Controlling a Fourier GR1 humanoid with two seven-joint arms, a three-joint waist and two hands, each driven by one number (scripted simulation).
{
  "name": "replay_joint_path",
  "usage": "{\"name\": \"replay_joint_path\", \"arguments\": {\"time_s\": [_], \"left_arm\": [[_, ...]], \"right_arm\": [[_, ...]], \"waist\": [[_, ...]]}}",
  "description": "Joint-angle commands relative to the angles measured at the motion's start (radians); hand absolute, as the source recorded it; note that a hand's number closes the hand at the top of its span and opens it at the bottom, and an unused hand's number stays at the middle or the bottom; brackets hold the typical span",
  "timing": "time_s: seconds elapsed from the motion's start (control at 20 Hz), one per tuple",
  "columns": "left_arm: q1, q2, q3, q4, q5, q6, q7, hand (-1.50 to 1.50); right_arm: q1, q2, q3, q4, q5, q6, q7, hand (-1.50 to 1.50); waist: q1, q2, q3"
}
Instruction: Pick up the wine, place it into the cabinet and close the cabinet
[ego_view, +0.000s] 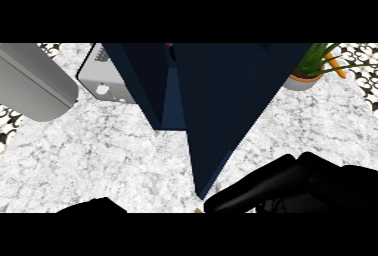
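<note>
On the marble bench (111, 150), in the middle of the head view, stands the dark blue cabinet (221, 85), and its door (221, 145) is swung out toward the robot, so that its lower edge comes almost to the right robot hand (255, 192). Inside the narrow opening, near the top of the view, I see only a small dark red spot (170, 46); it may be the top of the wine, but it is too small to tell for sure. No bottle shows anywhere else on the bench, so I judge that the wine is probably already in the cabinet, and the part that is left is to close the door. The right robot hand is just beside the outer edge of the door, at its right side; its fingers look stretched out and rather straight, and it has hold of nothing that I can see. Whether it touches the door I cannot tell. The left robot hand (92, 206) shows only as a dark shape at the lower edge, well apart from the cabinet, and I cannot tell its state. A grey appliance (33, 82) lies at the left, and a potted plant (310, 70) stands at the right, behind the cabinet.
</note>
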Motion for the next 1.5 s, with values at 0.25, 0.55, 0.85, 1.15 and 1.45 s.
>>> {"name": "replay_joint_path", "arguments": {"time_s": [0.25,0.55,0.85,1.15,1.45], "left_arm": [[0.222,0.213,0.34,0.011,0.214,-0.303,-0.154,1.5],[0.275,0.289,0.514,0.045,0.344,-0.448,-0.124,1.5],[0.284,0.361,0.65,0.072,0.486,-0.583,-0.076,1.5],[0.318,0.349,0.684,0.096,0.477,-0.649,-0.079,1.5],[0.295,0.368,0.75,0.15,0.54,-0.709,-0.051,1.5]], "right_arm": [[-0.121,0.121,0.228,0.042,0.037,-0.082,0.103,1.5],[-0.284,0.123,0.382,0.333,0.103,-0.209,-0.093,1.5],[-0.488,0.123,0.368,0.619,0.125,-0.338,-0.211,1.5],[-0.656,0.123,0.296,0.946,0.044,-0.385,-0.341,1.5],[-0.73,0.123,0.211,1.248,-0.031,-0.344,-0.501,1.5]], "waist": [[0.013,-0.008,-0.007],[0.02,-0.002,-0.004],[0.03,0.002,-0.004],[0.043,0.006,-0.004],[0.044,0.012,-0.004]]}}
